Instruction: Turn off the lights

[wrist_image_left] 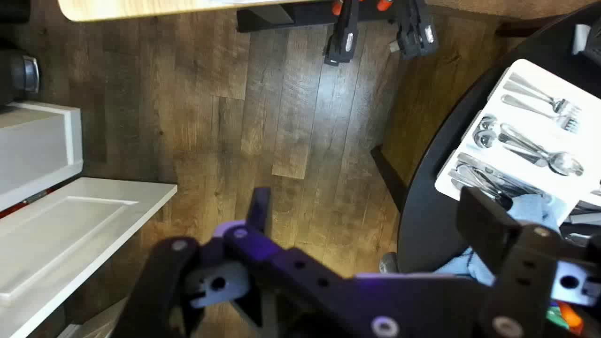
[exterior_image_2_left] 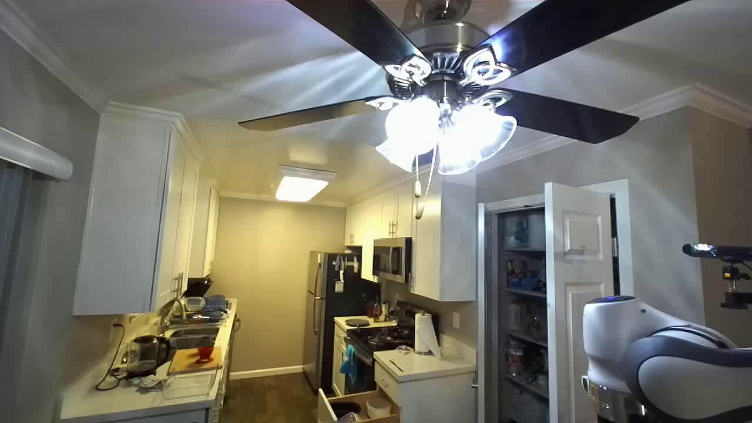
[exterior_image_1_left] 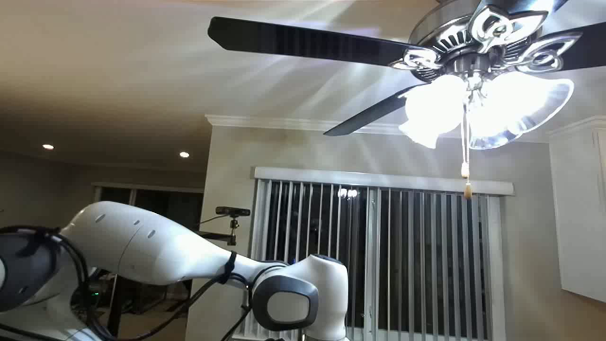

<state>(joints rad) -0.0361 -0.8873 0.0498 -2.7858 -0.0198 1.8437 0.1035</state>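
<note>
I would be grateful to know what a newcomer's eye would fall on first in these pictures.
Probably the lights, glaring white beneath the fan in both exterior views. The pull chains hanging below them would likely come next. In the wrist view, the open pincer over the floor and the tray of cutlery on the black table may stand out.

In the wrist view the blurred hand is cut off below; behind 1 finger, a blue cloth is partly hidden, the black surface cut at right.
</note>
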